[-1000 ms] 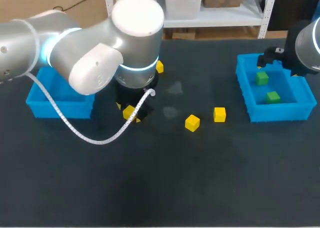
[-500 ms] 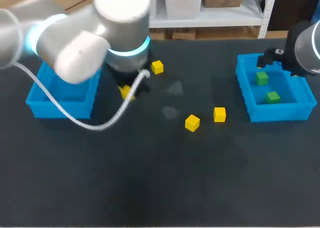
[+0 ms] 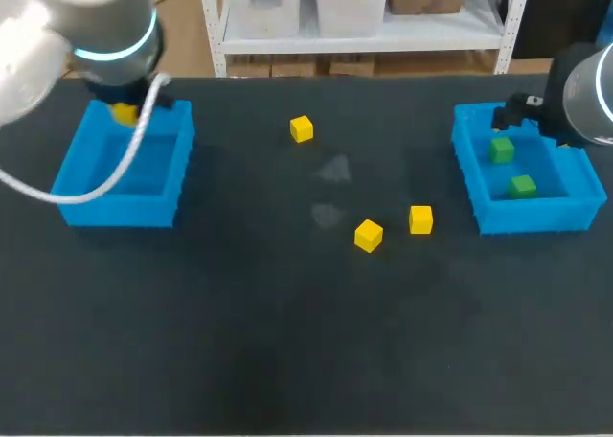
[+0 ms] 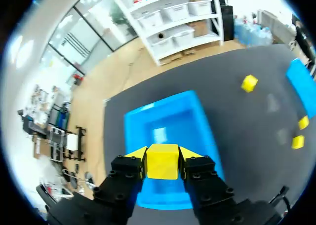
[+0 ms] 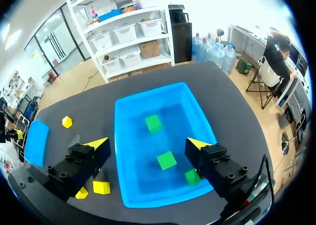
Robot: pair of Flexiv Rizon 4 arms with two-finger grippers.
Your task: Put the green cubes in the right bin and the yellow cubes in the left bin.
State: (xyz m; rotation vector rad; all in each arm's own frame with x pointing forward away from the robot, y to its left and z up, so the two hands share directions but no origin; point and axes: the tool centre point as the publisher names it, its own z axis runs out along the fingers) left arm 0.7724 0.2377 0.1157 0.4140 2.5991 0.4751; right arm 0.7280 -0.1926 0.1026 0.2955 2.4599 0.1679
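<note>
Swung away from the middle of the tabletop [image 3: 287, 341], the left gripper [image 4: 162, 158] now hangs over the left bin [image 3: 91, 202] by the left edge, clamped on a yellow cube [image 4: 162, 165]. Over the right bin [image 3: 536, 214], the right gripper [image 5: 148, 145] gapes wide, holding nothing; three green cubes [image 5: 153, 123] lie inside.

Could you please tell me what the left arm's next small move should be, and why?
Probably open the left gripper. It is shut on a yellow cube, and the left bin appears to lie directly under its fingers, so the cube should drop in.
</note>
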